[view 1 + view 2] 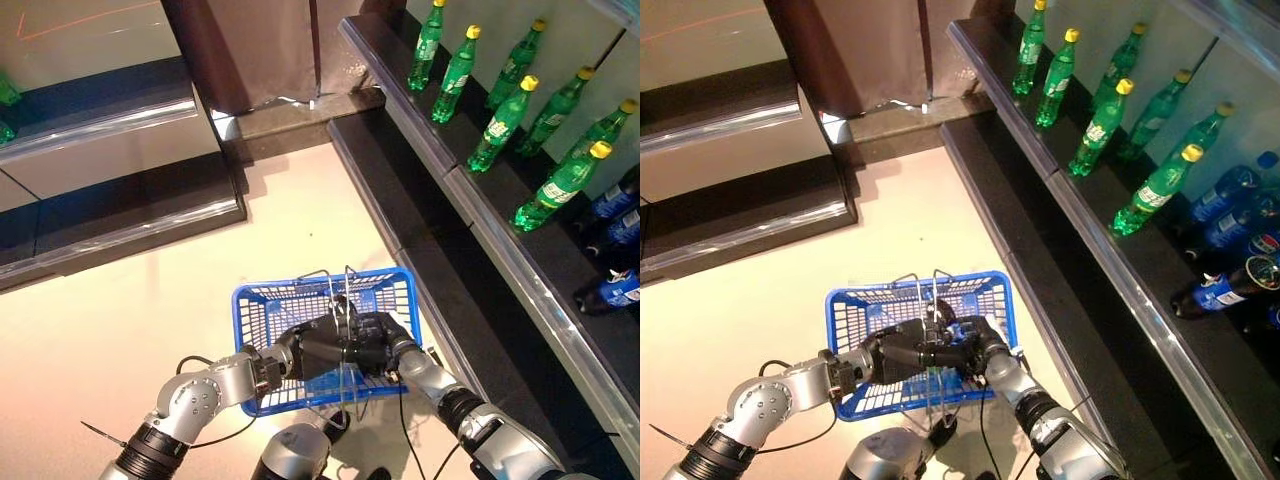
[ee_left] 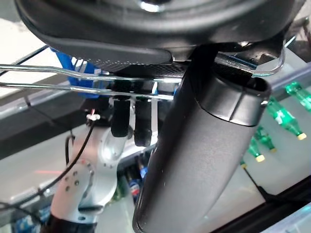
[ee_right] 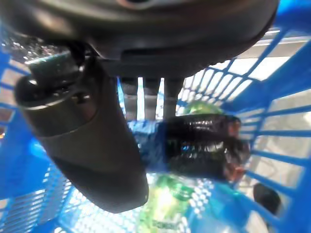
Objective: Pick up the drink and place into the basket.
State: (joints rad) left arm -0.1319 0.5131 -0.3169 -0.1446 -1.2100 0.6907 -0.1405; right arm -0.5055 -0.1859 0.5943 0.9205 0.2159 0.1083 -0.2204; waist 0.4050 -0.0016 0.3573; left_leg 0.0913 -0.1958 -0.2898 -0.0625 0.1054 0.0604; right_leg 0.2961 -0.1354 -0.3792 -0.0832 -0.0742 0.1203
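The blue basket (image 1: pixel 252 302) is raised in front of me, and my left hand (image 1: pixel 312 352) is shut on its thin wire handles (image 2: pixel 87 79). My right hand (image 1: pixel 388 334) reaches down inside the basket. In the right wrist view its fingers (image 3: pixel 146 97) and thumb (image 3: pixel 92 145) are opening round a dark drink bottle with a blue label (image 3: pixel 199 145), which lies on its side among the blue mesh walls. A green bottle (image 3: pixel 165 204) lies in the basket under it.
A dark shelf (image 1: pixel 480 215) runs along the right with upright green bottles (image 1: pixel 500 122) and dark blue-labelled bottles (image 1: pixel 615 288) further along. A low dark shelf (image 1: pixel 110 215) stands at the left. Pale floor (image 1: pixel 300 210) lies between them.
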